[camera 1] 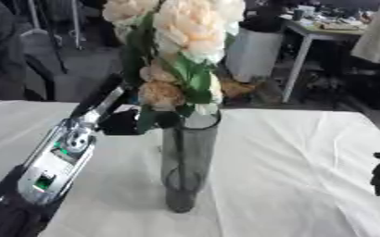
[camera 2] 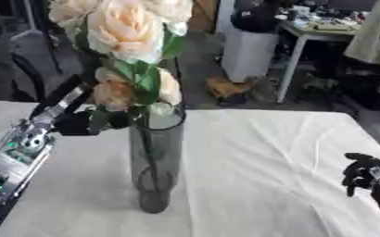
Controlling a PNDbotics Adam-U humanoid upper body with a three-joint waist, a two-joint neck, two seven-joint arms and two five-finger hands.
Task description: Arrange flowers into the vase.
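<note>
Left eye view shows the black left hand pinching the bunch of cream fabric flowers by its stems, just above the tall dark glass vase. Stems point straight down inside. The right hand rests curled at the white table's right edge.

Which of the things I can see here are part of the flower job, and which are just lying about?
Part of the job:
- vase, dark glass, upright on the white table
- flowers, peach, stems in the vase
- left hand at the vase's rim

Just there:
- right hand, idle near the table's right edge
- background desk with clutter
</note>
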